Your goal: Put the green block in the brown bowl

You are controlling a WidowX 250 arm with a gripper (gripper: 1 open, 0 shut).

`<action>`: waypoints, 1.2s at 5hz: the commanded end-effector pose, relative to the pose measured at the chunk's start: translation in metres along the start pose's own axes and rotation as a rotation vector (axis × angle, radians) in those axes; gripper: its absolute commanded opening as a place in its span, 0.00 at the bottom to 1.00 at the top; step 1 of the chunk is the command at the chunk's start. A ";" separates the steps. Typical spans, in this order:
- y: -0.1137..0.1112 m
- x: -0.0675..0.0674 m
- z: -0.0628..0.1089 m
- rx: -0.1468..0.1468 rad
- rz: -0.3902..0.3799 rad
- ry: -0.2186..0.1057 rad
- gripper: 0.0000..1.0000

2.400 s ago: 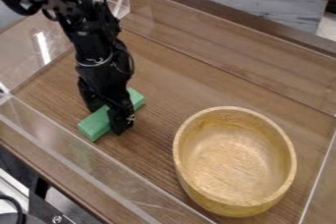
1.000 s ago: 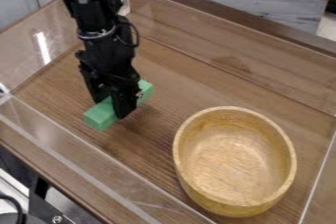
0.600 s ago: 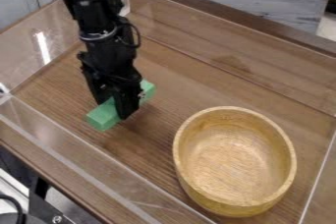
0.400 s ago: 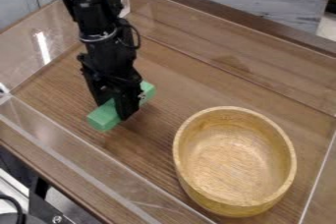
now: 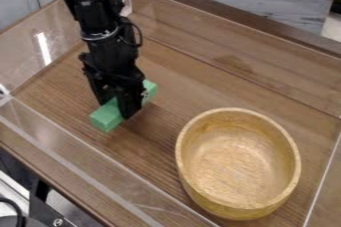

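Note:
The green block (image 5: 104, 119) is a short bright bar lying slantwise at the left of the wooden table; only its two ends show. My black gripper (image 5: 118, 110) comes straight down over its middle, one finger on each long side, shut on it. I cannot tell whether the block rests on the wood or hangs just above it. The brown bowl (image 5: 237, 113), round, light wood with a thick rim, stands empty to the right and nearer the front, a short gap away from the block.
A low clear plastic wall (image 5: 80, 176) runs along the table's front and left edges, and another stands at the back (image 5: 200, 17). Bare wood (image 5: 226, 72) lies between the arm and the back wall.
Since the oldest frame the gripper has shifted a little up and to the right with the block in it. Over the last second nothing has visibly moved.

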State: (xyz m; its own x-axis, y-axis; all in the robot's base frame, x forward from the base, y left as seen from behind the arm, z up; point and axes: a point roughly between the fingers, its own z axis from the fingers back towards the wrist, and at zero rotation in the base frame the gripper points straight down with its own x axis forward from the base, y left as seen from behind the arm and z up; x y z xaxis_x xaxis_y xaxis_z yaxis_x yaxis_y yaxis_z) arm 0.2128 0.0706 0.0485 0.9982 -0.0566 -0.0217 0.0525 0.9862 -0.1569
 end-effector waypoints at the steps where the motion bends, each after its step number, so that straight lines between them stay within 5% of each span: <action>1: -0.005 0.009 0.023 0.017 0.007 -0.023 0.00; 3: -0.043 0.013 0.051 0.007 -0.045 0.010 0.00; 4: -0.096 0.017 0.061 0.006 -0.176 0.026 0.00; 5: -0.149 -0.008 0.053 0.017 -0.407 0.050 0.00; 6: -0.199 -0.019 0.037 0.039 -0.553 0.057 0.00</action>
State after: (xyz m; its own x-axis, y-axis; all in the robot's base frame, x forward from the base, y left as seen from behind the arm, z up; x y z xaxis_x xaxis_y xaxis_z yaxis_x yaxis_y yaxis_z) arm 0.1773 -0.1185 0.1098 0.8097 -0.5860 -0.0317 0.5777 0.8054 -0.1330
